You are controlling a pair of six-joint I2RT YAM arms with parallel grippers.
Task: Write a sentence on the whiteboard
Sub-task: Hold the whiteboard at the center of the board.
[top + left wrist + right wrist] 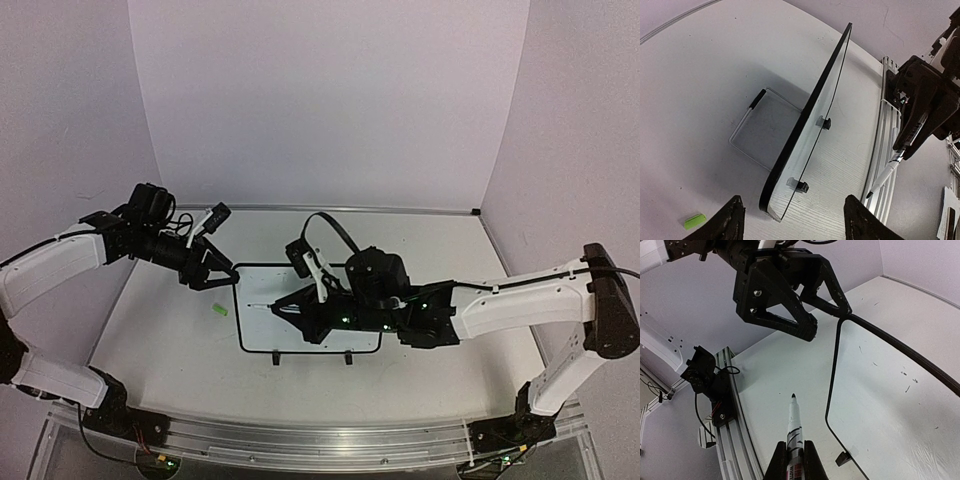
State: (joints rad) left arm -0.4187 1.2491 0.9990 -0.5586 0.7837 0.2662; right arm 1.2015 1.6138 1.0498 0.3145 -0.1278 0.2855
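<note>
A: Where's the whiteboard [258, 330]?
B: Standing, mid-table [170, 345], clips [276, 357] on its 6 o'clock edge. We see a few small dark strokes [905, 373], can't read 'em.
A: Left gripper [220, 278]?
B: Jaws partway apart, straddling board's 10 o'clock corner, gripping nothing.
A: Right gripper [290, 310]?
B: Pinched on marker [794, 425], tip aimed 9 o'clock, near board's left edge. Green bit [220, 310] on table, 9 o'clock of board.
</note>
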